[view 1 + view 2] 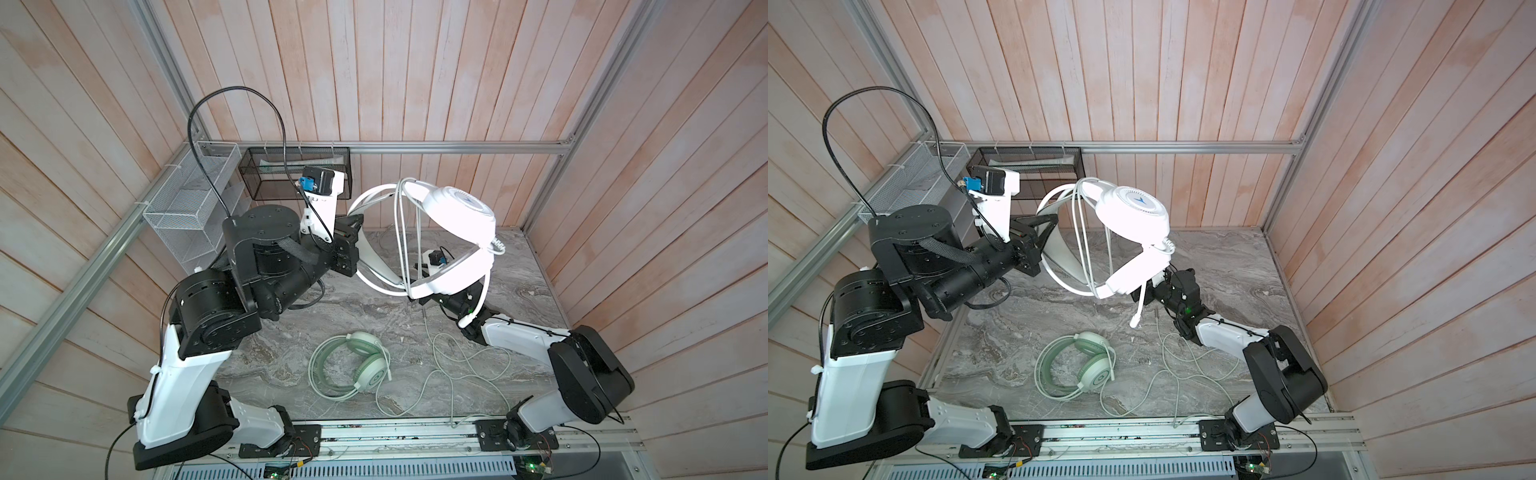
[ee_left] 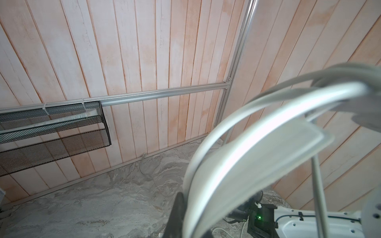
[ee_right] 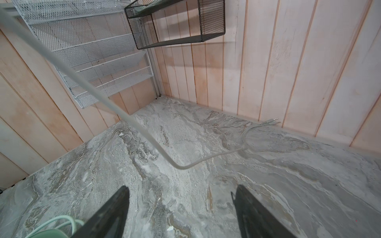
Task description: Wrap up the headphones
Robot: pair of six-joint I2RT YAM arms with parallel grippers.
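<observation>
My left gripper [image 1: 352, 227] pinches the white headset [image 1: 457, 208] by its band, aloft over the back of the bench [image 1: 519, 291]. My right gripper [image 3: 181, 188] is spread, empty; the green headset [image 1: 365, 365] lies near the front edge.

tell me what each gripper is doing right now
left gripper: closed on the white headphones, at the headband.
right gripper: open, holding nothing.
</observation>
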